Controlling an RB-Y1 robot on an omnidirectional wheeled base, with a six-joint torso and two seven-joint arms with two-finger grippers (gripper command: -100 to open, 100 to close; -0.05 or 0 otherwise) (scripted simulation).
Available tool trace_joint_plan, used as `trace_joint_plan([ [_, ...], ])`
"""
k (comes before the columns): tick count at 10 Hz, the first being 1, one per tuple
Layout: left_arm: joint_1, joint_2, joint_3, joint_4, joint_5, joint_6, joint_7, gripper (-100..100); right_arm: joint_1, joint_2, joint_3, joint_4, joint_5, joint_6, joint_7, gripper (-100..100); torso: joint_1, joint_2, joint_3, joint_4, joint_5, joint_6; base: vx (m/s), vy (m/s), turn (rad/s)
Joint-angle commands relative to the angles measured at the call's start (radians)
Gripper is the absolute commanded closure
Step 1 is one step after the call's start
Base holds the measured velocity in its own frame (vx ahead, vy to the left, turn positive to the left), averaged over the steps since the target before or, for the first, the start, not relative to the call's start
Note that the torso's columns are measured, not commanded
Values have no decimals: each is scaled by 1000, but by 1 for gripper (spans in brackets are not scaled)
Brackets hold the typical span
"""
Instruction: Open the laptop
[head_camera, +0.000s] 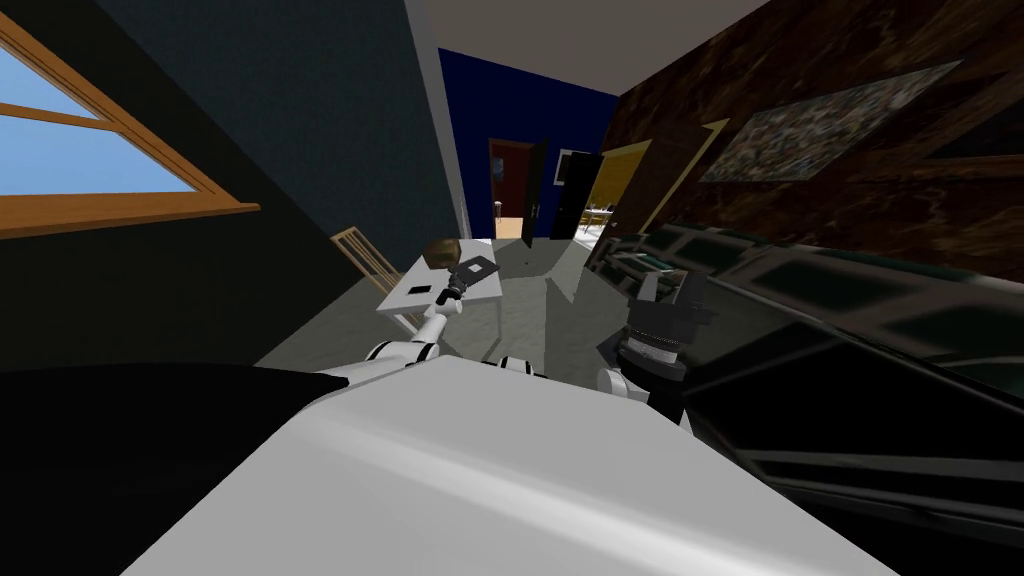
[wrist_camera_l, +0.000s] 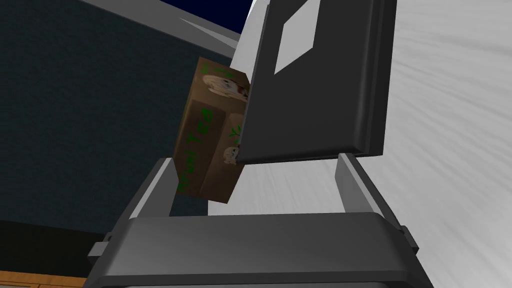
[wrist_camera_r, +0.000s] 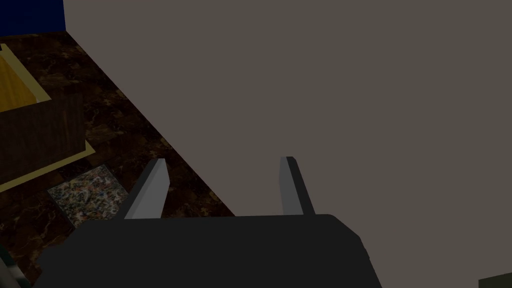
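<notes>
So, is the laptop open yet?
Not yet. Done: the left gripper is at the white table, its open fingers right by the edge of the flat dark grey laptop. In hand: lining up on that edge; nothing is gripped, and it lies shut beside the brown printed box. Left: catch its top edge and lift it open. The right gripper hangs open, idle.

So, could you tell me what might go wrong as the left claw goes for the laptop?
The box stands beside the laptop, close to one finger of the open left claw; a sideways move could knock it. The laptop looks shut and thin, so the claw might pinch lid and base together and drag it over the table.
</notes>
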Motion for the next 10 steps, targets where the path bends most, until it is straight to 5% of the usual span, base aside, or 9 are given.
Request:
trace_joint_plan([
  [1,-69,-20,-21,48,50,30,-80,-100,0,0,0,0,0,0,0,0,3,3,1,0,1,-1,-92,49,157],
  [2,-100,-20,-21,68,50,30,-109,-100,0,0,0,0,0,0,0,0,3,4,2,1,1,0,-52,19,7],
  [4,-140,-20,-21,68,50,30,-109,-100,0,0,0,0,0,0,0,0,0,0,0,0,0,0,-10,2,-11],
  [5,-170,-33,-49,104,100,57,-157,-100,0,0,0,0,0,0,0,0,0,0,0,0,0,0,-71,43,209],
  [7,-219,-33,-49,140,102,57,-206,-100,0,0,0,0,0,0,0,0,5,6,4,2,2,0,-82,45,60],
  [9,-240,-32,-49,152,102,52,-202,-100,0,0,0,0,0,0,0,0,-1,0,0,0,0,0,-10,2,-7],
  [10,-245,-32,-50,156,102,49,-203,0,0,0,0,0,0,0,0,0,0,0,0,-1,0,-1,0,0,0],
])
